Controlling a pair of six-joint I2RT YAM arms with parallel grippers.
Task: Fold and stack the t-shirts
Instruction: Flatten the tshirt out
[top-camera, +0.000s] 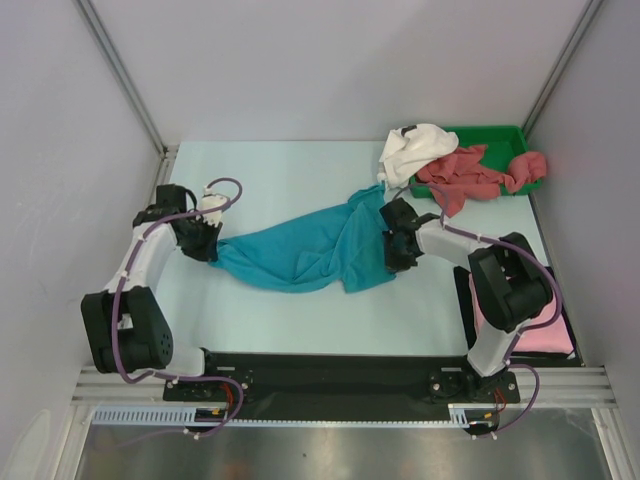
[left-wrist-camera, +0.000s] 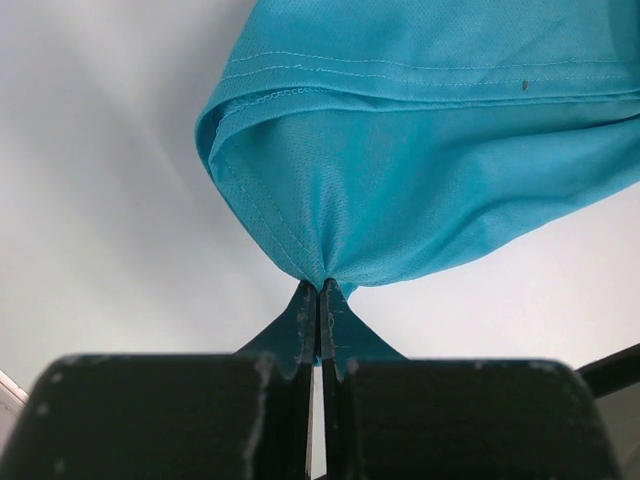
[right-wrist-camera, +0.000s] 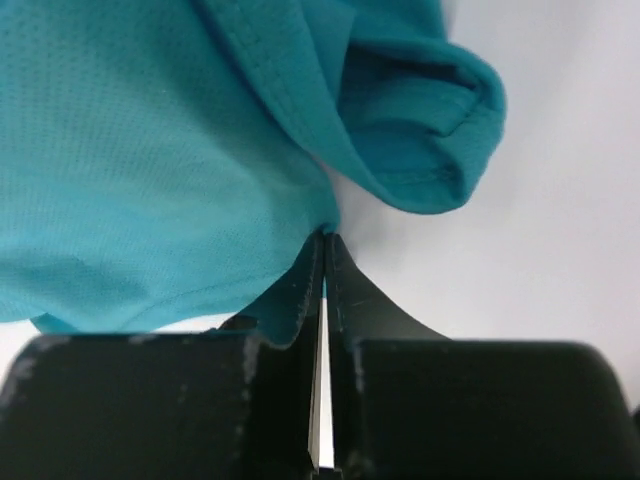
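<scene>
A teal-blue t-shirt (top-camera: 305, 250) lies crumpled and stretched across the middle of the table between both arms. My left gripper (top-camera: 213, 247) pinches its left end; in the left wrist view the gripper (left-wrist-camera: 322, 287) is shut on a gathered fold of the teal-blue t-shirt (left-wrist-camera: 420, 150). My right gripper (top-camera: 392, 243) holds the shirt's right side; in the right wrist view this gripper (right-wrist-camera: 323, 240) is shut on the edge of the teal-blue t-shirt (right-wrist-camera: 150, 170). A white t-shirt (top-camera: 415, 150) and a dusty-red t-shirt (top-camera: 470, 175) lie heaped at the back right. A light pink t-shirt (top-camera: 545, 332) lies flat beside the right arm.
A green plastic tray (top-camera: 492, 135) at the back right corner holds the red and white heap. A black mat (top-camera: 467, 300) lies under the pink shirt. Grey walls enclose the table on three sides.
</scene>
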